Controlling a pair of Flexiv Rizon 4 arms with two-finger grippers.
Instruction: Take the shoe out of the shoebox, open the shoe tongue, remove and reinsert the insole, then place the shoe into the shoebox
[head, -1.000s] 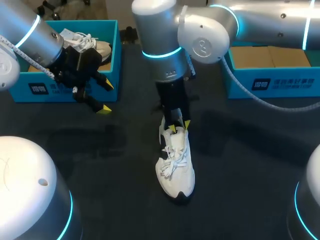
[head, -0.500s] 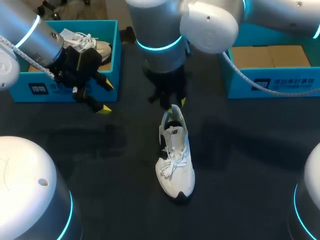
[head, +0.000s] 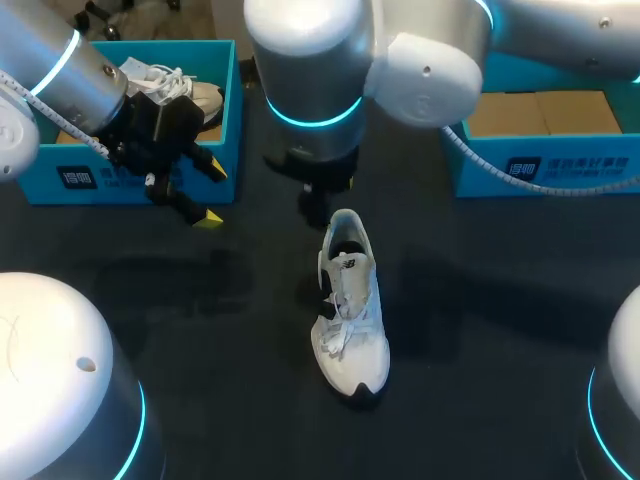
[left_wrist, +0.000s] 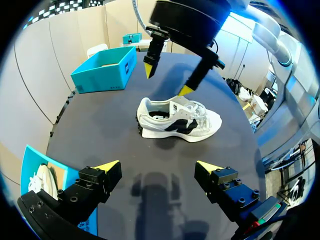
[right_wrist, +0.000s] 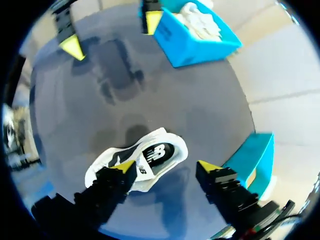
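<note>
Head view: the white sneaker (head: 352, 305) lies out of its box mid-counter (head: 480, 330), insole work and reboxing seemingly yet to do, right claw (left_wrist: 167, 80) released above its heel, left claw (head: 213, 194) released, empty, beside the far-left shoebox (head: 150, 180).

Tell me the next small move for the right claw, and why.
Probably lower the right claw straight down to the opening of the white shoe and take hold there. It hangs open above the heel end, touching nothing, and the shoe stands upright on the table. The left claw, also open, is off by the left shoebox.
</note>
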